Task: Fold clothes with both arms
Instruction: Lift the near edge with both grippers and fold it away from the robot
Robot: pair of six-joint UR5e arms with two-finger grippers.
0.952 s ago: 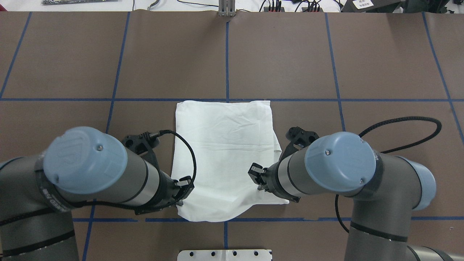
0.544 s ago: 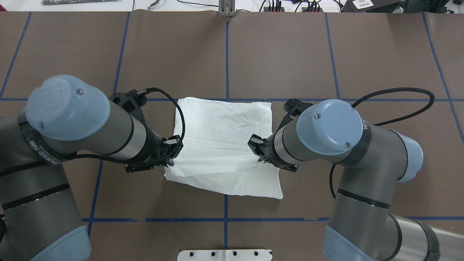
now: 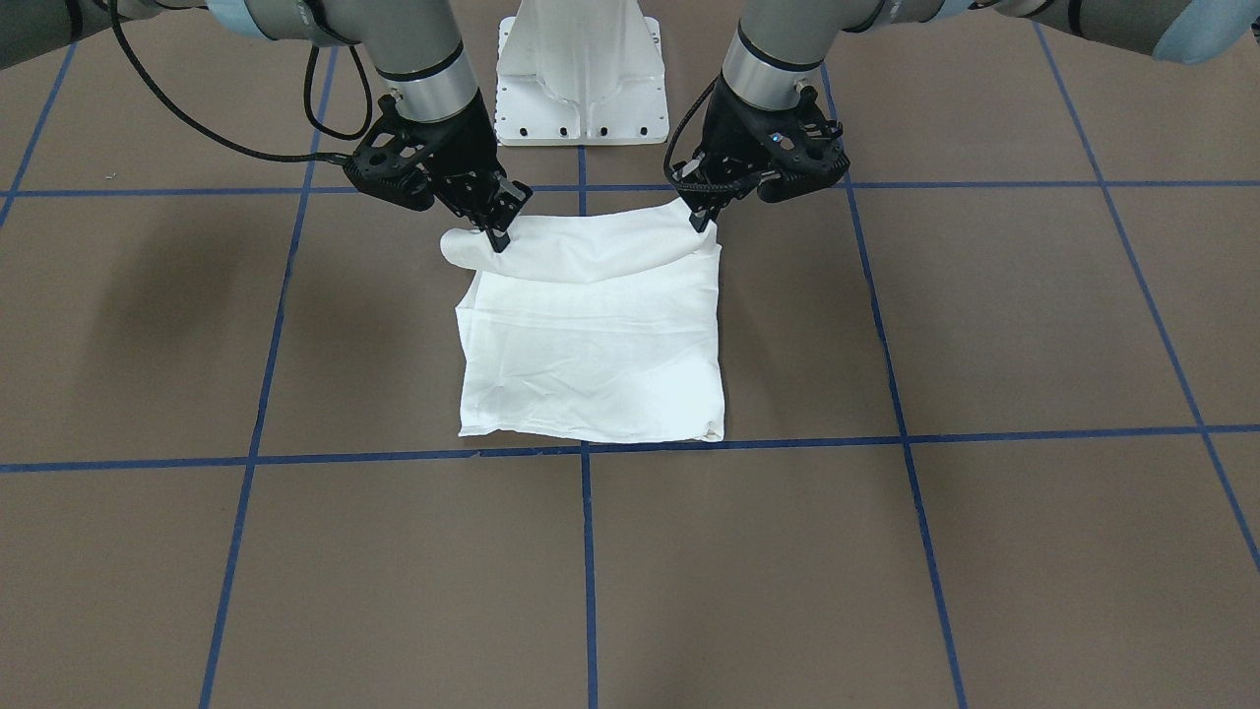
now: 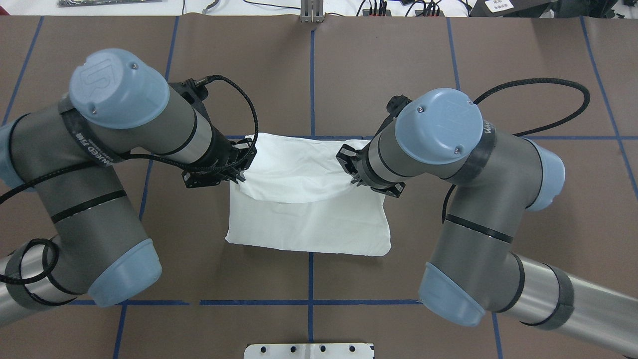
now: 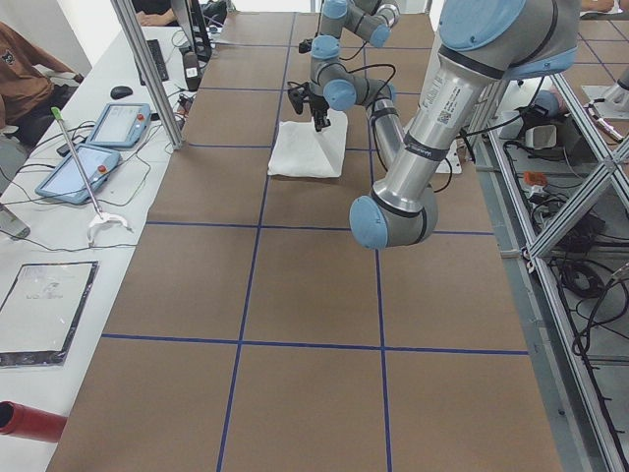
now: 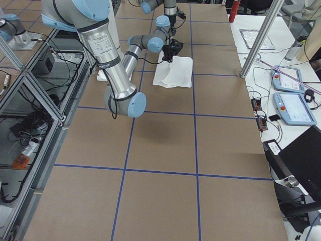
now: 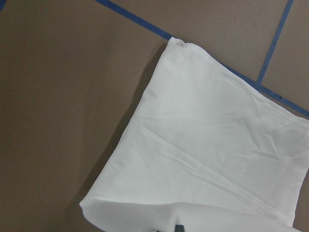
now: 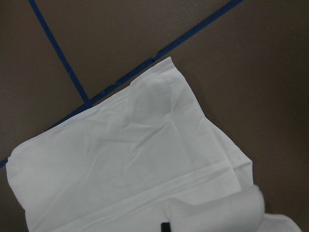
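Brown table (image 4: 398, 75), blue tape grid (image 4: 312, 75), side desk (image 5: 39, 246)

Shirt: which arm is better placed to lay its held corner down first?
Right, narrowly: the right tool holds its corner further over the shirt than the left tool. Both look shut on cloth.
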